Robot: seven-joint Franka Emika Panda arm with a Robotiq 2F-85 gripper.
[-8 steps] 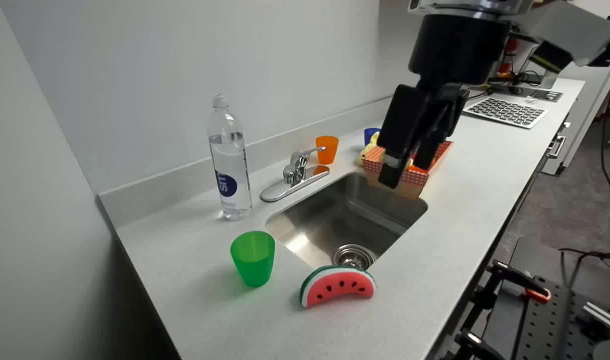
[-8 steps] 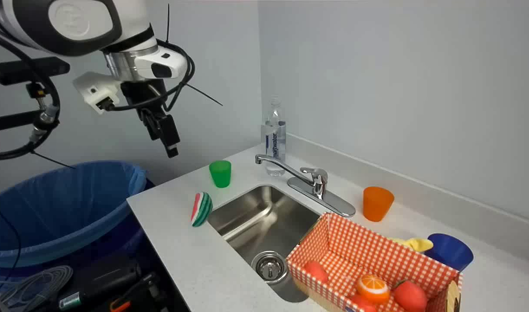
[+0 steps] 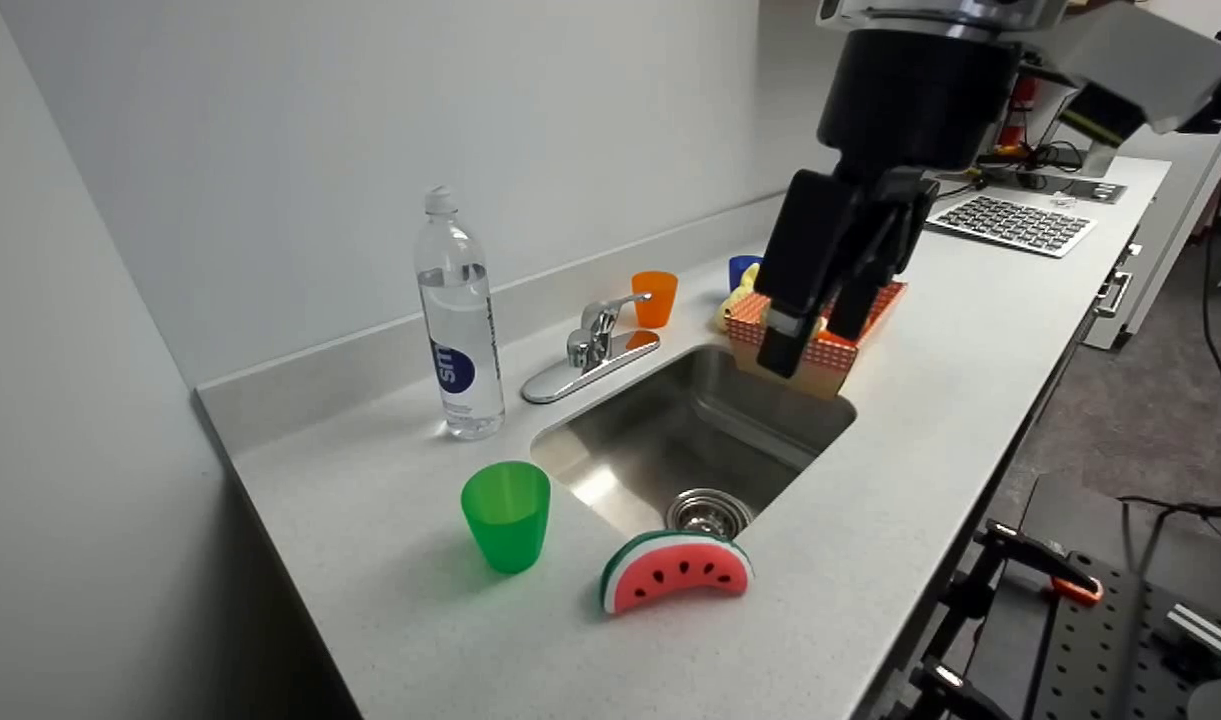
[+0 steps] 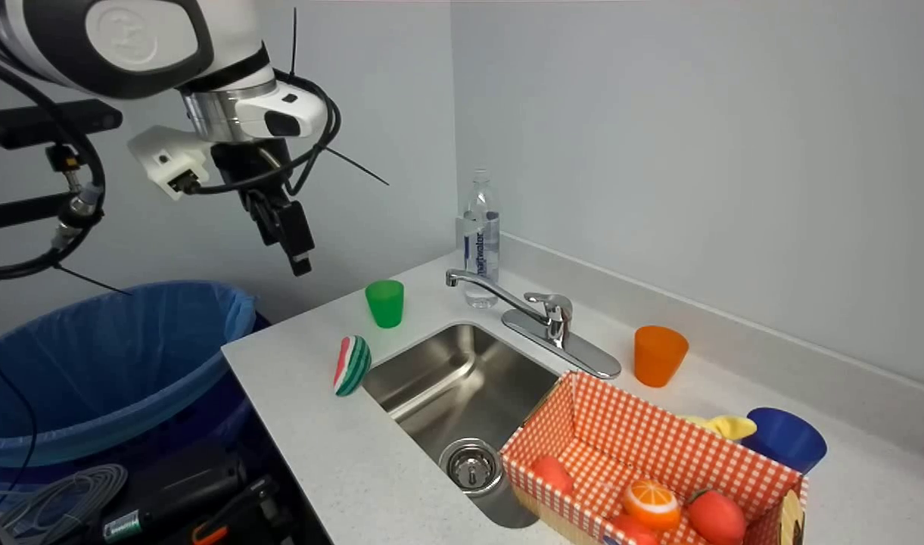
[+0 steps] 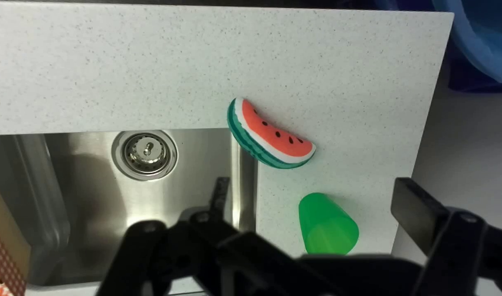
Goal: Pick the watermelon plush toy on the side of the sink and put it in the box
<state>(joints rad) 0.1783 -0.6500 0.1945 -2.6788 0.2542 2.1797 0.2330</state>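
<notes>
The end effector (image 5: 311,190) hangs above the bench (image 3: 840,600), its fingers (image 5: 417,216) spread wide, with a broad gap between them in the wrist view. In both exterior views it points down at a slant, well apart from the things on the surface.

The watermelon plush toy (image 5: 271,133) lies on the bench at a corner of the sink (image 5: 201,164), its red face and dark seeds showing in the wrist view, the green rind toward the basin. Whether the rind overhangs the edge cannot be told. Near the toy a green cup (image 5: 329,226) stands upright. A round drain (image 5: 146,152) sits in the basin floor.

A chrome faucet (image 4: 556,329) is mounted beside a long side of the basin, with a water bottle (image 3: 460,330) upright near one end of its base and an orange cup (image 4: 660,356) near the other. At the end of the sink opposite the toy is the box (image 4: 658,446), lined in orange-and-white check and hiding part of the basin; in it lie an orange fruit (image 4: 651,505) and red fruits (image 4: 717,517). Next to the box are a blue cup (image 4: 791,439) and a partly hidden yellow item (image 4: 734,428).

In an exterior view, a blue-lined bin (image 4: 129,421) stands past the bench's end.
</notes>
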